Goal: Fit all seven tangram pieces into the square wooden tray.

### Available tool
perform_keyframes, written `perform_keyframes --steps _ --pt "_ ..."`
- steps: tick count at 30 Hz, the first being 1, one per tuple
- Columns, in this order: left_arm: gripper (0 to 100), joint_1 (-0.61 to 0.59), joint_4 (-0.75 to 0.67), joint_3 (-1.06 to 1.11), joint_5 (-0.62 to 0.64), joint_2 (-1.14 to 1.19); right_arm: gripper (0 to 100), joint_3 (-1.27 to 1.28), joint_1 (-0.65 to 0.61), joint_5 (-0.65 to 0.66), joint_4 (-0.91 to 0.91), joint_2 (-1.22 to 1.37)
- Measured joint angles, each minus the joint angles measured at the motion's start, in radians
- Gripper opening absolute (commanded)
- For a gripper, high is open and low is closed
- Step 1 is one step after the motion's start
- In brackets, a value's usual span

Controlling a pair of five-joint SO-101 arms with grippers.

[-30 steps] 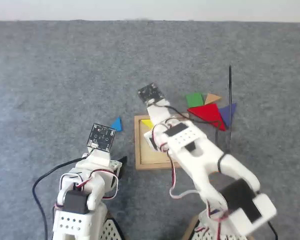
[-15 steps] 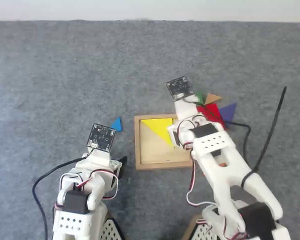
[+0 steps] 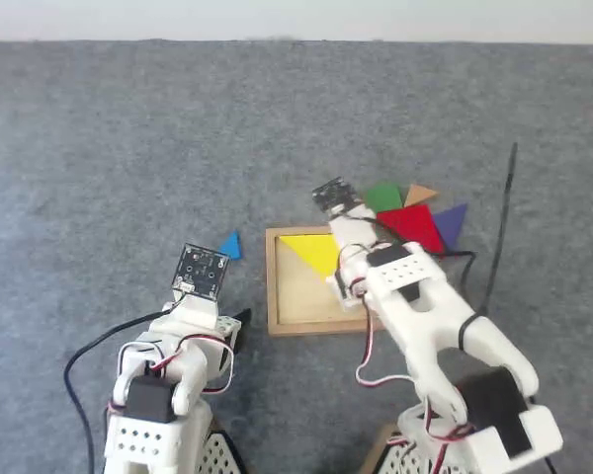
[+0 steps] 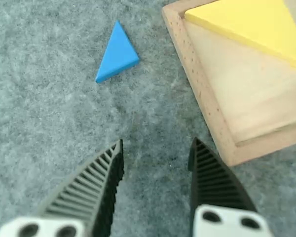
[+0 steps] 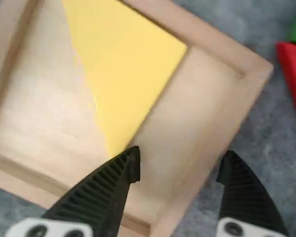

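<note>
Right gripper (image 5: 181, 155) hangs with its jaws apart and nothing between them, over the right wall of the one square wooden tray (image 3: 273, 286). One dark fingertip is just off the sharp tip of the yellow triangle (image 5: 123, 64), and the other is over the table just outside that wall. Left gripper (image 4: 157, 148) is likewise spread and empty, above the grey table (image 3: 128, 148) just outside a near corner of the tray.

Six tangram pieces can be counted. One is in the tray: the yellow triangle, which lies flat against the far wall with a point aimed toward the near side. Five lie on the table. A small blue triangle (image 3: 231, 246) lies alone just off the tray's far left corner, ahead of the left gripper and well apart from its fingertips. The other four cluster just beyond the tray's far right corner: a green piece (image 3: 383, 196), an orange triangle (image 3: 420, 194), a large red triangle (image 3: 412, 227) and a purple piece (image 3: 452, 222). Red touches purple and sits just below green and orange.

The tray rests about mid-table, somewhat nearer the edge where both arm bases stand.
</note>
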Motion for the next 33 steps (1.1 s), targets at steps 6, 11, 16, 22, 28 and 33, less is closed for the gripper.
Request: perform_keyframes --steps 6,11,16,22,28,33 --pt "21 0.000 0.000 0.000 0.000 0.000 27.4 0.000 -0.121 0.003 0.002 -0.015" --pt "21 0.000 0.000 0.000 0.000 0.000 27.4 0.029 -0.196 0.052 -0.012 -0.057" --pt "21 0.000 0.000 0.000 0.000 0.000 27.4 0.121 -0.272 0.083 -0.034 -0.155" --pt "21 0.000 0.000 0.000 0.000 0.000 27.4 0.163 -0.195 0.084 -0.034 -0.213" --pt "21 0.000 0.000 0.000 0.000 0.000 27.4 0.163 0.083 0.120 -0.020 -0.199" --pt "21 0.000 0.000 0.000 0.000 0.000 27.4 0.163 0.227 0.183 -0.015 -0.195"
